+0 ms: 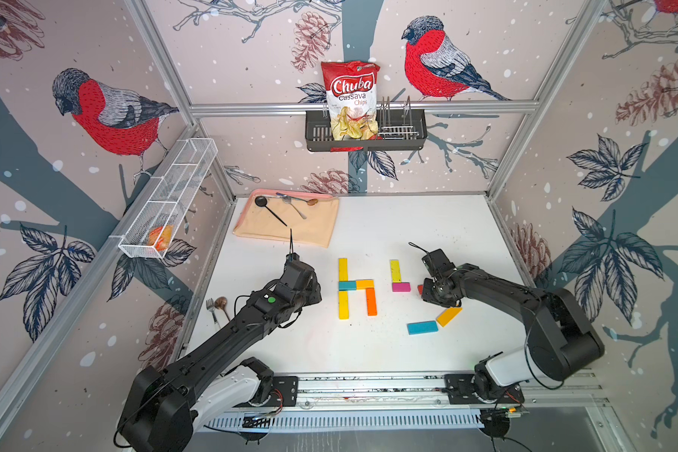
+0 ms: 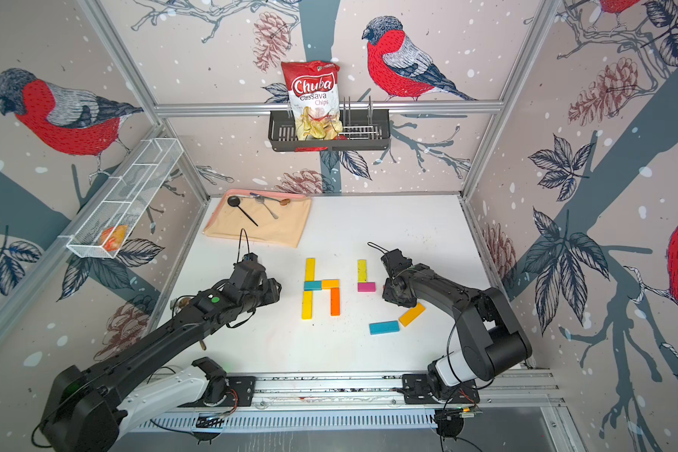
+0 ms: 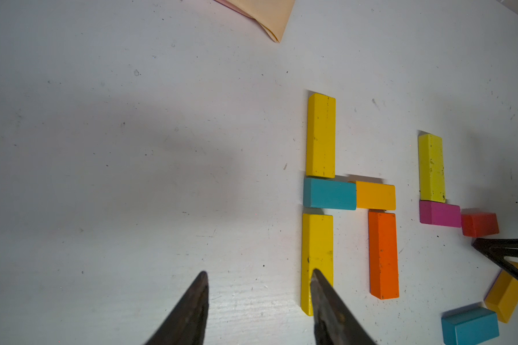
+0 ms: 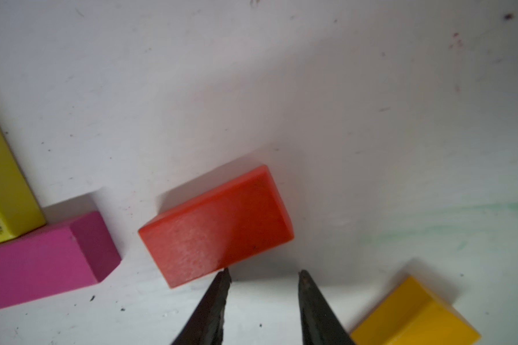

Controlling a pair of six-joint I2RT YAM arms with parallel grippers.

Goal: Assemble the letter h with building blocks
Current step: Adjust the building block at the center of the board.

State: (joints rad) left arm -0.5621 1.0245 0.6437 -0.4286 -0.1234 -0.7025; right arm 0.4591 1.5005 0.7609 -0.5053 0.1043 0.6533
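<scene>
Right wrist view: your right jaws stand apart and empty over the bare white tabletop (image 4: 371, 119). The flat red wooden block (image 4: 216, 227) lies just beyond one tip, outside the gap; whether tip and block touch cannot be told. A loose amber-yellow block (image 4: 413, 316) lies beside the other tip. To the red block's side, with a gap between, a magenta block (image 4: 42, 263) butts against a lime-yellow plank (image 4: 3, 185).

In the left wrist view your left jaws are apart too, holding nothing; one tip overlaps the near yellow plank (image 3: 316, 245) of the h. Farther on, a teal block (image 3: 329, 194) and an amber bar block (image 3: 376, 195) form the bar. An orange plank (image 3: 383, 254) makes the leg, and a second yellow plank (image 3: 320, 136) the top.
</scene>
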